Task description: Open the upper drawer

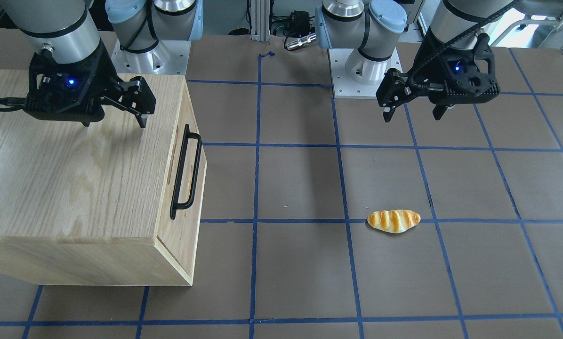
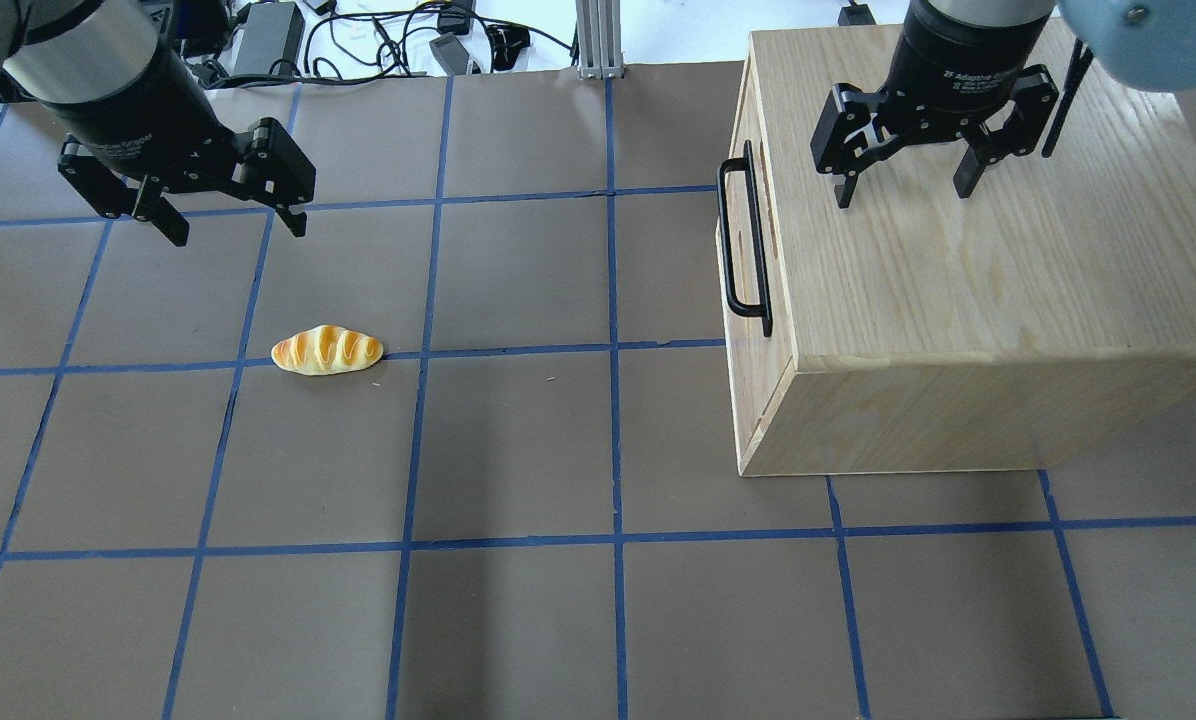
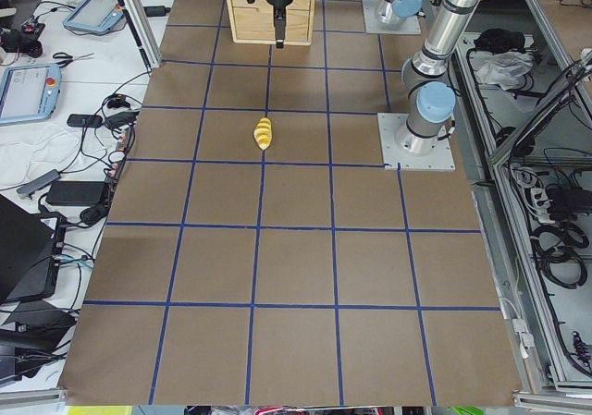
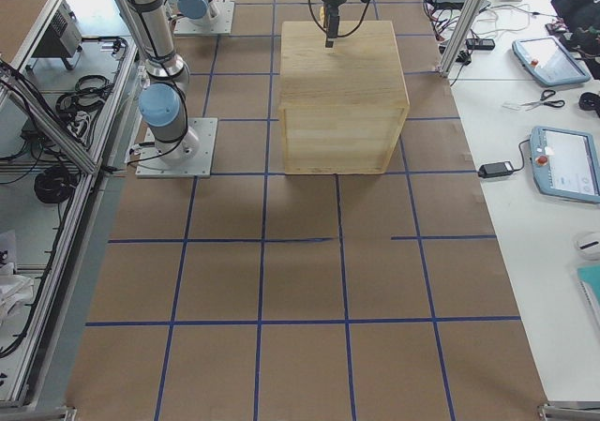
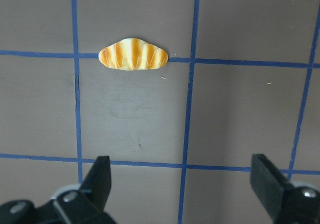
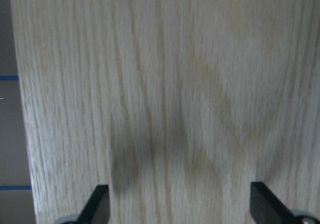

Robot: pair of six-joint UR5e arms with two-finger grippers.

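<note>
Sitting shut and flush in the face of the cabinet (image 2: 958, 280), the upper drawer (image 1: 187, 169) was seen below the jaws of the right gripper (image 2: 903, 195), off to their inner side, toward the middle of the table. Its black bar handle (image 2: 726, 240) was touched by nothing. The right gripper was held above the cabinet's oak top with its jaws spread wide and nothing between them. The left gripper (image 2: 238, 232) was held well apart from the cabinet, over bare table, its jaws likewise spread wide and empty. A bread roll (image 2: 326, 351) lay on the surface beyond those jaws in the wrist view, clear of them and resting on a tape line.

The table (image 2: 518, 440) was covered in brown sheeting marked into squares by blue tape (image 2: 613, 350). Cables (image 2: 378, 40) were piled past its far edge, and handheld control screens (image 4: 565, 163) lay on a white bench alongside.

The drawer's front was caught only at a steep slant, so the seam below it could not be made out clearly. From the camera at the robot's right end it was hidden behind the cabinet's body. In the right wrist view wood grain and two dark fingertips (image 6: 97, 204) were shown.
</note>
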